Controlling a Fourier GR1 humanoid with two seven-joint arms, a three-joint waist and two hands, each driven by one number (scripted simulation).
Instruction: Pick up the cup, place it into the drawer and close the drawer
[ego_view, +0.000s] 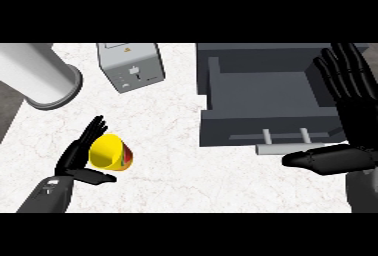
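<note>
A yellow cup (109, 151) with a red and green patch on its side stands upright on the white marble counter at the lower left. My left hand (77, 155) is right beside it, fingers straight along its left side and thumb stretched in front of it, open, not curled round it. The dark grey drawer (214, 95) stands pulled out at the upper right, nothing inside it, its silver handle (284, 148) at the front. My right hand (347, 100) is open over the drawer's right side, fingers pointing up, thumb near the handle.
A grey toaster-like box (131, 66) stands at the top middle. A large white cylinder (40, 75) lies at the upper left. The counter's left edge (9, 131) drops off beside the white cylinder.
</note>
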